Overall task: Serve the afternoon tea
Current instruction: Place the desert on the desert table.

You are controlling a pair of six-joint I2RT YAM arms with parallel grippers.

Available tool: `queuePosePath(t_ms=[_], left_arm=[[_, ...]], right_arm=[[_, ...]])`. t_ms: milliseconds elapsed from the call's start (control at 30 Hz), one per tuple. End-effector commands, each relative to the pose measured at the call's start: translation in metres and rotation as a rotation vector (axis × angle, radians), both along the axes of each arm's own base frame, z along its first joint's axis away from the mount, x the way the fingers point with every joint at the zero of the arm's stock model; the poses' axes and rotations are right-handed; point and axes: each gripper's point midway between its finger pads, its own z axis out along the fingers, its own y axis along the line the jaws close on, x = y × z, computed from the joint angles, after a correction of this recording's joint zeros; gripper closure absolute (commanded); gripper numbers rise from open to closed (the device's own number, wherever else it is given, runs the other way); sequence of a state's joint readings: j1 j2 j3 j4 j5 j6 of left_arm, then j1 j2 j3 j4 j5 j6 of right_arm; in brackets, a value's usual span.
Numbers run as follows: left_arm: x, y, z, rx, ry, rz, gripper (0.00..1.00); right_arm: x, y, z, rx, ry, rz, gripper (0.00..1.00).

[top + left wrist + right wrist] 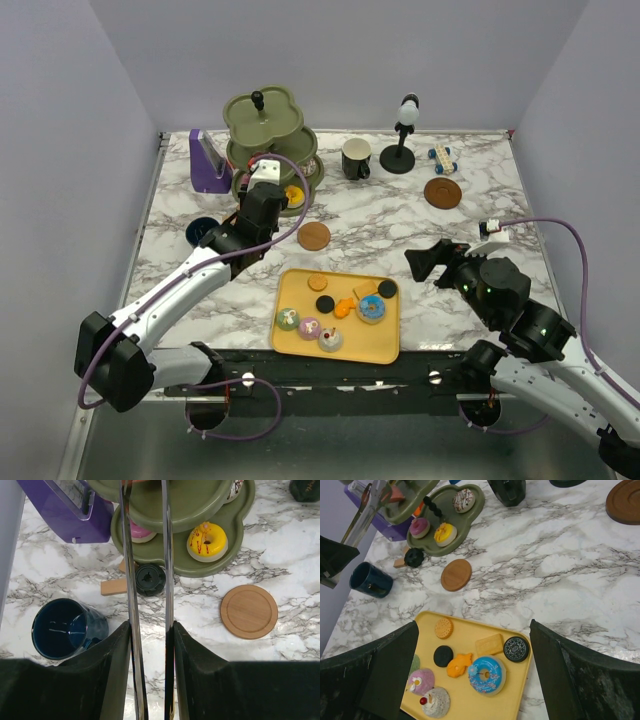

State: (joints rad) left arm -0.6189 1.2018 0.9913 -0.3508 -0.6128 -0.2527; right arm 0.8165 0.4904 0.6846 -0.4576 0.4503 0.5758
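My left gripper point(150, 627) is shut on metal tongs point(129, 555), whose blades reach up to the olive-green stand point(265, 125); their tips are cut off in the left wrist view. The stand's bottom tier point(175, 562) holds a yellow doughnut point(207, 541) and a pink cupcake point(142, 531). A black knob-like thing and a small wooden block lie on the table beside it. Nearby are the dark-blue mug point(67, 628) and a coaster point(249, 611). My right gripper point(474, 625) hangs open to the right of the yellow tray point(520, 700) of treats, including a blue doughnut point(487, 674).
The black mug point(356, 158) stands right of the stand, and a second coaster point(442, 192) lies further right. A purple holder point(208, 160) sits at the back left. A black stand with a white ball point(402, 135) and a small white-and-blue toy point(443, 155) are at the back right.
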Motion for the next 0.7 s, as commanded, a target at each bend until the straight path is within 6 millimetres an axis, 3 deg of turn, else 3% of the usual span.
queuePosePath(t_ms=[0,167,400,667], left_arm=[[0.012,-0.008,0.010,-0.059,-0.042,-0.016,0.82],[0.009,-0.012,0.006,-0.072,-0.017,-0.043,0.82],[0.003,-0.017,-0.004,-0.080,0.037,-0.069,0.70],[0.000,-0.014,-0.004,-0.080,0.049,-0.055,0.65]], right_arm=[[0.000,0.002,-0.004,-0.002,0.003,0.005,0.00],[0.000,0.002,-0.004,0.000,0.003,0.005,0.00],[0.000,0.002,-0.004,0.003,0.000,0.006,0.00],[0.000,0.002,-0.004,0.004,0.000,0.005,0.00]])
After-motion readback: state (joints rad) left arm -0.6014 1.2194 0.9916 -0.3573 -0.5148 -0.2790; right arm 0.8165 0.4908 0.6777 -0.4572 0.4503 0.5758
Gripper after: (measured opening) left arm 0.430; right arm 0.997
